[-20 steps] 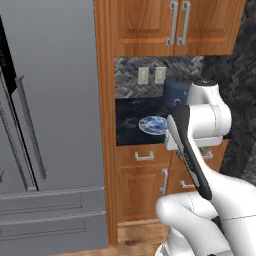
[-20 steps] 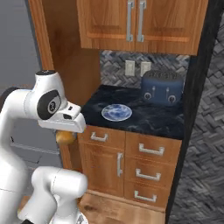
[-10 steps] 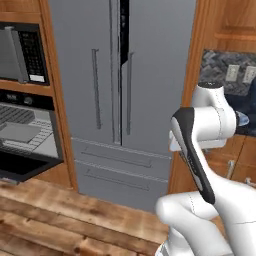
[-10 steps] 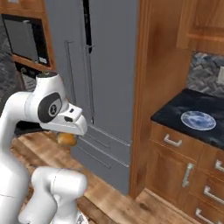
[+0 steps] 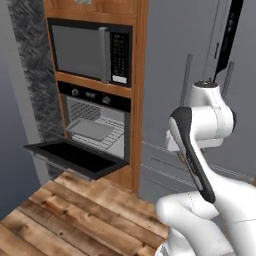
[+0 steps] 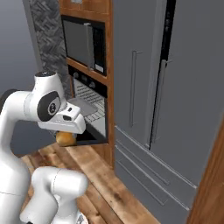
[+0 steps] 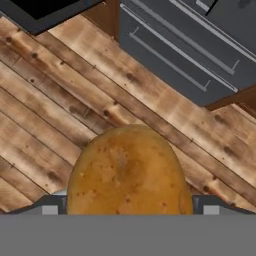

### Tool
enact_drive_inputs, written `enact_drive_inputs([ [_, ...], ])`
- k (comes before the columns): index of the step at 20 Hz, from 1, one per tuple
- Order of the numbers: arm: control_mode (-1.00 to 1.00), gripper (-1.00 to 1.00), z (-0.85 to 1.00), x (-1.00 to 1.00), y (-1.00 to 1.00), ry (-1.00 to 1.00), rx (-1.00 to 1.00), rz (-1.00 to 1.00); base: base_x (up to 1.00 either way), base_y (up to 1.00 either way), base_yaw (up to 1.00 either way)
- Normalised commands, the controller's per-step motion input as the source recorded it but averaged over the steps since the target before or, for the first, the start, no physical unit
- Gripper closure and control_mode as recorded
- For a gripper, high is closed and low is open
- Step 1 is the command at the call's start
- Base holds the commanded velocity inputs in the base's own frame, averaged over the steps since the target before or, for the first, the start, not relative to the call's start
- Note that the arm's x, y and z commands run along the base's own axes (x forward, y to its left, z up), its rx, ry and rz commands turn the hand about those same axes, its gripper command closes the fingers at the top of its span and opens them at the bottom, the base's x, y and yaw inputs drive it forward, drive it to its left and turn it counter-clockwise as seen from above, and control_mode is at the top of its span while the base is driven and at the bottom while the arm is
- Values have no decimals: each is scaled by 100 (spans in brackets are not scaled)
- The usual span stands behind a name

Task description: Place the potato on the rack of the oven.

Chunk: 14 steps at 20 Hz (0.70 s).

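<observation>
Tool (image 7: 128,212) apparently grips potato (image 7: 127,172); oven (image 5: 95,127) holds tray (image 5: 91,129).

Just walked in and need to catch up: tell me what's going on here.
The white arm is carrying the potato in its gripper, held above the wooden floor. The base faces the oven, whose black door hangs open. Inside, a flat grey tray sits on the rack. The microwave is above the oven and the grey fridge stands beside it. The potato is not yet in the oven.
</observation>
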Motion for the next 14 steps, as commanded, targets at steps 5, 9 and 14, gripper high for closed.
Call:
enact_drive_inputs([
  [5, 100, 100, 0, 0, 0, 0, 0, 0, 100, 36, 9],
  [9, 100, 100, 0, 0, 0, 0, 0, 0, 84, 7, 6],
  [14, 100, 100, 0, 0, 0, 0, 0, 0, 43, 0, 5],
])
